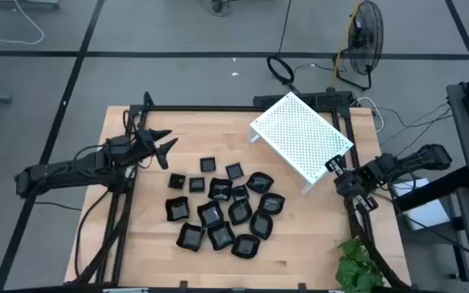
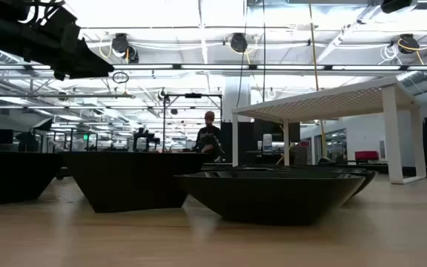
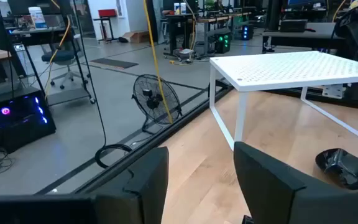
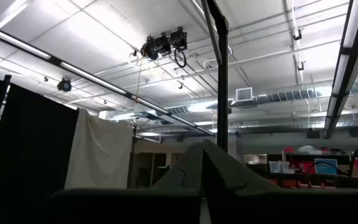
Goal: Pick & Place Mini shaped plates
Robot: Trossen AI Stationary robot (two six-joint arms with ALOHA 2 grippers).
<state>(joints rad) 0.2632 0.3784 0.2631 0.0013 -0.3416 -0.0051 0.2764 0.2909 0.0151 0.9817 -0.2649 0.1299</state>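
Several small glossy black mini shaped plates [image 1: 222, 210] lie flat in a loose cluster on the middle of the wooden table; in the low view they loom close [image 2: 273, 194]. My left gripper [image 1: 164, 141] hovers open over the table's far left part, left of the cluster, its fingers [image 3: 148, 183] apart with nothing between them. One plate [image 3: 347, 167] shows beyond it. My right gripper [image 1: 334, 166] is shut [image 4: 204, 171] at the table's right edge, close beside the white rack's corner and tipped upward.
A white perforated rack [image 1: 301, 137] stands on thin legs at the table's far right [image 3: 291, 68]. A green plant [image 1: 357, 267] sits at the near right corner. Black frame rails [image 1: 116, 220] run along the table's sides. Bare wood lies near the front edge.
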